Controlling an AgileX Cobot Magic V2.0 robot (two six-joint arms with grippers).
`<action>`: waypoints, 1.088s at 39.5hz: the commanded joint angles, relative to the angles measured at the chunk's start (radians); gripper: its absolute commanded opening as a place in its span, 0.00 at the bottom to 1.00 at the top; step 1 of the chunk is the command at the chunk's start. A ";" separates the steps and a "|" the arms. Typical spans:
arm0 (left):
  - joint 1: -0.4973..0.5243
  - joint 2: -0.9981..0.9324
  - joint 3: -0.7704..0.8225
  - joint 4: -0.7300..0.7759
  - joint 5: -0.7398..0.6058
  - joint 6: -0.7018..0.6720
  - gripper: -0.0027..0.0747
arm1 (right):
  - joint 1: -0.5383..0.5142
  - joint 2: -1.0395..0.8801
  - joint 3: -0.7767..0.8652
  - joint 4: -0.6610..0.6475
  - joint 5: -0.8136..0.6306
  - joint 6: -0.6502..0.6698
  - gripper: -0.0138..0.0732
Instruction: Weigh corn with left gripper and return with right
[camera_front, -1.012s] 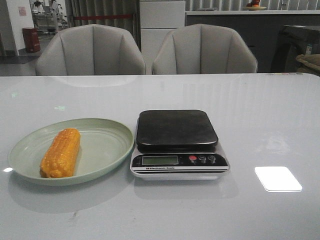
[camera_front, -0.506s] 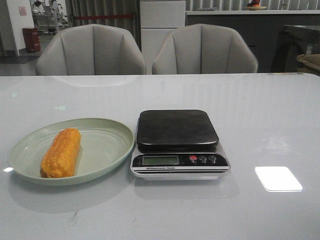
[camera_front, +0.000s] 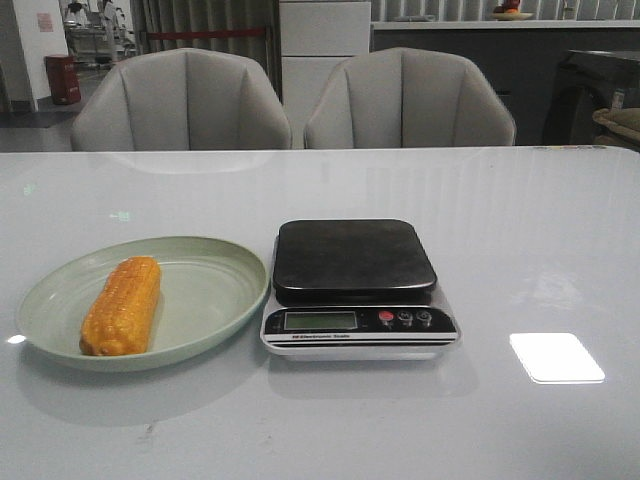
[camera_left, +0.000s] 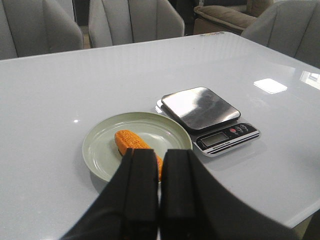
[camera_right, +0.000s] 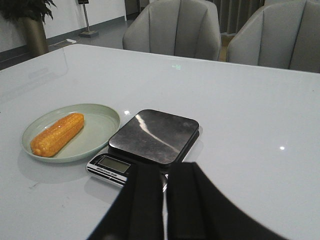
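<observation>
The orange-yellow corn lies lengthwise on a pale green plate at the table's front left. A kitchen scale with a dark, bare weighing pan stands right beside the plate. Neither gripper shows in the front view. In the left wrist view my left gripper is shut and empty, held above the table short of the corn, whose near end it hides. In the right wrist view my right gripper is shut and empty, held above the table short of the scale. The corn and plate show there too.
Two grey chairs stand behind the white table's far edge. A bright patch of reflected light lies on the table at the front right.
</observation>
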 joint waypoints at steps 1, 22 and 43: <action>0.000 -0.019 -0.021 0.004 -0.070 -0.002 0.18 | -0.005 0.008 -0.028 -0.016 -0.088 -0.010 0.38; 0.037 -0.019 0.013 0.112 -0.230 0.046 0.18 | -0.005 0.008 -0.028 -0.016 -0.088 -0.010 0.38; 0.560 -0.019 0.387 -0.051 -0.716 0.079 0.18 | -0.005 0.008 -0.028 -0.016 -0.088 -0.010 0.38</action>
